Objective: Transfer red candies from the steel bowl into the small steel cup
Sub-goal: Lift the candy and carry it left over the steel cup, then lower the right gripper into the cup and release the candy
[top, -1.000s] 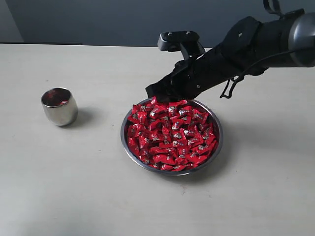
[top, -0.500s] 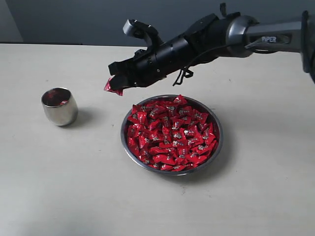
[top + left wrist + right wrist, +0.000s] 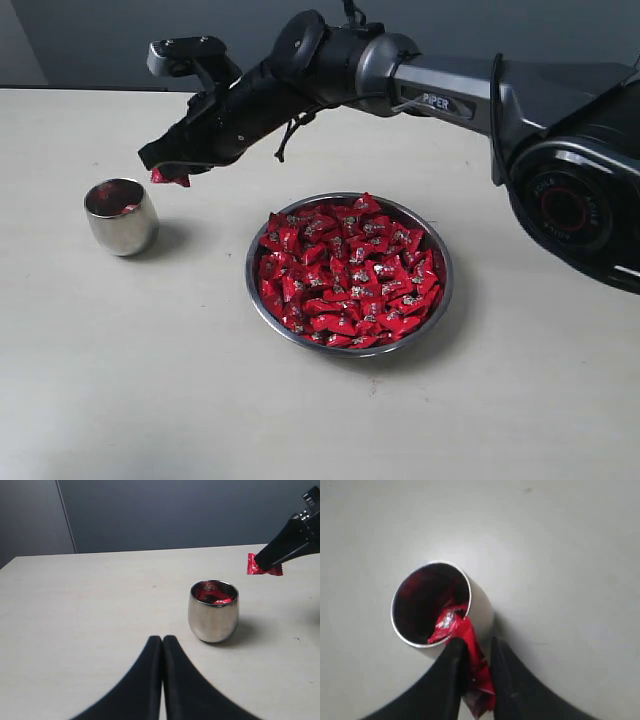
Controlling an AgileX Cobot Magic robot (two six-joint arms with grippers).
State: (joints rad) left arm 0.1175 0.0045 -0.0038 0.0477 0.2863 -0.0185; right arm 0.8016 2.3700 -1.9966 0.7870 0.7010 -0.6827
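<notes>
The steel bowl (image 3: 350, 352) sits mid-table, heaped with red candies (image 3: 345, 270). To its left stands the small steel cup (image 3: 121, 218), with red candies inside (image 3: 215, 595). My right gripper (image 3: 163, 168) has reached across and is shut on one red candy (image 3: 171, 179), just above and to the right of the cup's rim. In the right wrist view the candy (image 3: 470, 647) is pinched between the fingers of the right gripper (image 3: 476, 652), its tip hanging over the edge of the cup (image 3: 481, 605). My left gripper (image 3: 162, 640) is shut and holds nothing, well above the table a short way from the cup (image 3: 214, 617).
A dark wall runs along the table's far edge (image 3: 100, 90). The right arm (image 3: 420, 85) spans the table behind the bowl. Pale bare tabletop (image 3: 150, 380) lies in front of the cup and bowl.
My right gripper rose from the bowl's far rim with a candy and swung left, ending up beside the cup's mouth. Bowl, cup and left gripper have stayed put.
</notes>
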